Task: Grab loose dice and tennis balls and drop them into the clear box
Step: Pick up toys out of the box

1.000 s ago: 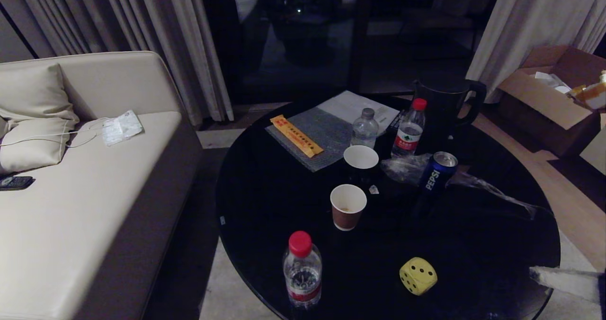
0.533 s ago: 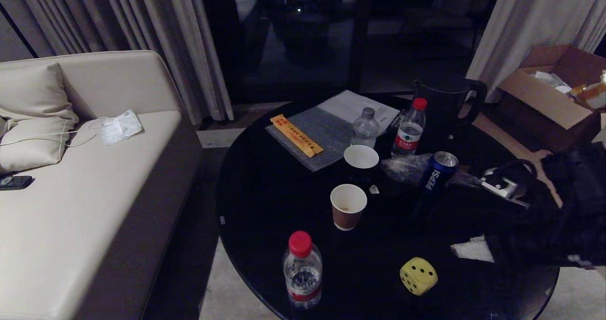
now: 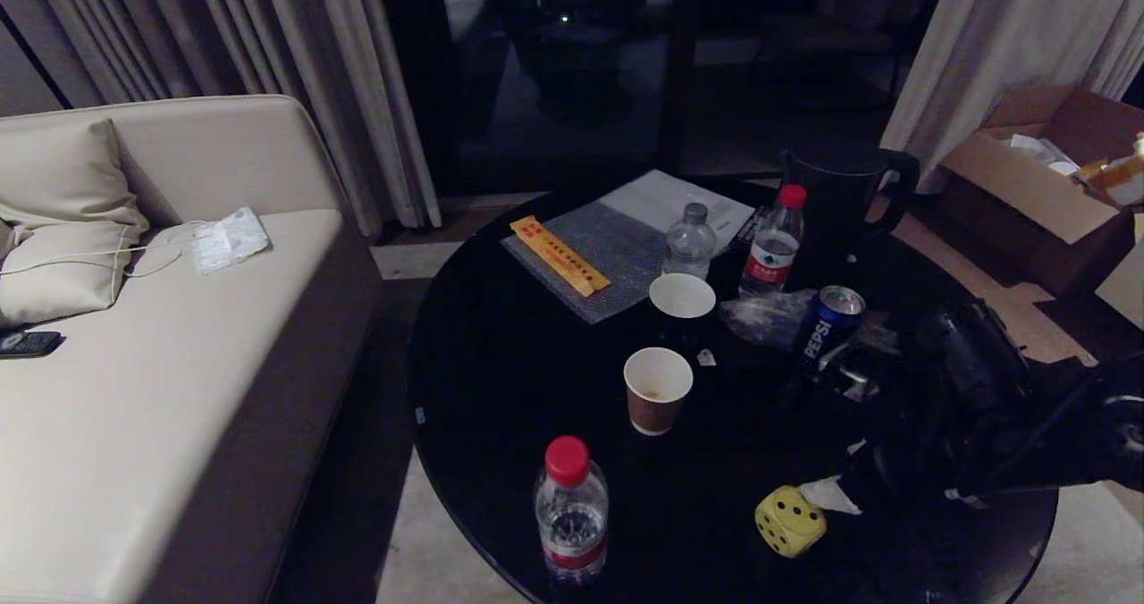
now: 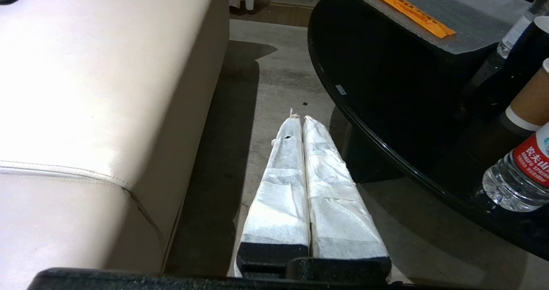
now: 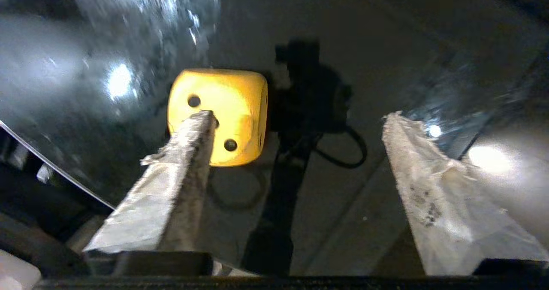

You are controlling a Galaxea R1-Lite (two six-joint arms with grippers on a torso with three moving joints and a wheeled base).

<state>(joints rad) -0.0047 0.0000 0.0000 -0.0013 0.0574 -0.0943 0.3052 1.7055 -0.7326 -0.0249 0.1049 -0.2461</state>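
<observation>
- Offset between my right gripper and the yellow die is the governing relation: in the right wrist view the die is not centred in the gap, and one wrapped fingertip overlaps the die's upper face while the other finger stands well clear of it.
- The yellow die rests on the black round table, close to the table's near edge, nearer that edge than the Pepsi can and well apart from the can.
- The die has no long axis; it is a rounded cube, so either pair of opposite faces serves. I judge face alignment less critical than centring.
- My right gripper is just beside the die on the side away from the red-capped bottle, pointing down at the table; its jaws are spread wide and grip nothing.
- My right arm is the nearer one. My left gripper hangs off the table, between the table's edge and the sofa, fingers pressed together and empty.
- Judged requirement: shift the right gripper sideways until the die sits between both fingers.
- The clear box is not visible in any view.
</observation>
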